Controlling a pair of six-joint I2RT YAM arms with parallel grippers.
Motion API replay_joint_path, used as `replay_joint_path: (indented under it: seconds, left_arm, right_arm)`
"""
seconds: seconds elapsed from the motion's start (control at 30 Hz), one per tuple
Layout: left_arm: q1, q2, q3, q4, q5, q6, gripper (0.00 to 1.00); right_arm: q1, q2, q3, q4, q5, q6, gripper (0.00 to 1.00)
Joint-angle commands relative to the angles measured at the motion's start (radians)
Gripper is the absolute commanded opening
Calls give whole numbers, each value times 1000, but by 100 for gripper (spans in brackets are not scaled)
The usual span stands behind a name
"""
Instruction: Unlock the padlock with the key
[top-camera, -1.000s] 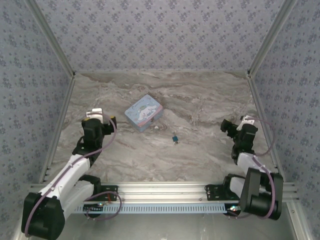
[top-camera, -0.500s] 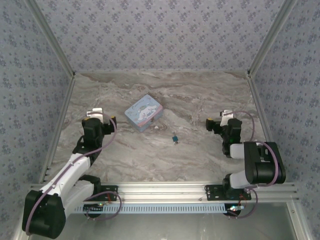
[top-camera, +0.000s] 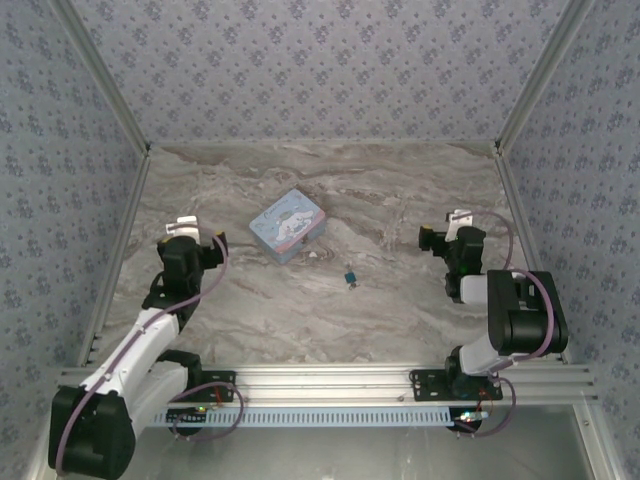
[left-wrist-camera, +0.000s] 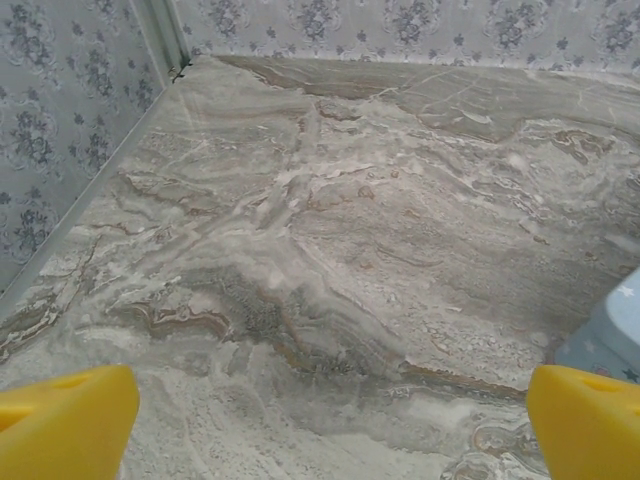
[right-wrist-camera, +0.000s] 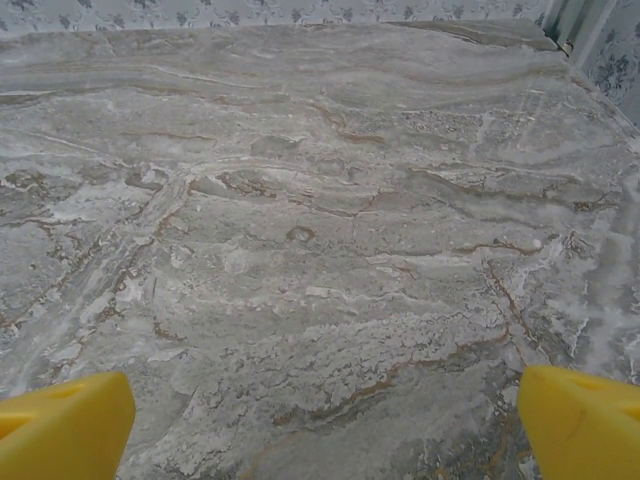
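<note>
- Marbled grey-brown tabletop (top-camera: 400, 190), walled on three sides by blue flower-print panels.
- Light blue cartoon-printed tin (top-camera: 289, 225) sits left of the surface's centre, square to nothing, corners turned toward the edges.
- Padlock (top-camera: 351, 276): tiny teal body near mid-surface, on the near-right side of the tin and apart from it, roughly between the two arms.
- Key (top-camera: 353, 287): probably the dark speck against the padlock's near side. It is too small to say whether it sits in the keyway or lies loose.
- Left gripper (top-camera: 205, 232): jaws spread wide and empty, toward the left edge, with bare marble between its yellow fingertips (left-wrist-camera: 60, 420).
- Right gripper (top-camera: 443, 228): likewise released and holding nothing, toward the right edge, well apart from the padlock.
- Handling, as judged: the padlock looks light, hard and smooth, and is likely to skate on the polished stone if nudged. Pinch the body across its flat faces, leaving the shackle and keyway free.
- The key looks thin, stiff and flat-lying, so it is easy to lose. Take it by the bow edges with the other gripper.
</note>
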Motion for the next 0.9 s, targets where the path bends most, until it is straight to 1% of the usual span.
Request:
replay_joint_path:
  seconds: [0.0, 0.17, 0.23, 0.47, 0.57, 0.73, 0.87]
  left_arm:
    - [24, -1, -12, 7, 4, -10, 100]
    - [74, 44, -26, 56, 45, 0, 99]
    - [87, 77, -39, 105, 50, 11, 100]
    - [95, 210, -42, 251, 65, 78, 99]
    - [95, 263, -50, 338, 82, 112, 99]
    - [95, 347, -80, 542, 132, 161, 99]
    - [96, 387, -82, 624, 172, 195, 100]
  right_arm:
    - [14, 7, 16, -22, 37, -1, 100]
    - [14, 8, 17, -22, 38, -1, 100]
    - [15, 7, 16, -22, 38, -1, 100]
    - [15, 7, 17, -22, 39, -1, 100]
    - [15, 7, 16, -22, 38, -1, 100]
    - [14, 7, 16, -22, 38, -1, 100]
    - [14, 7, 16, -22, 38, -1, 100]
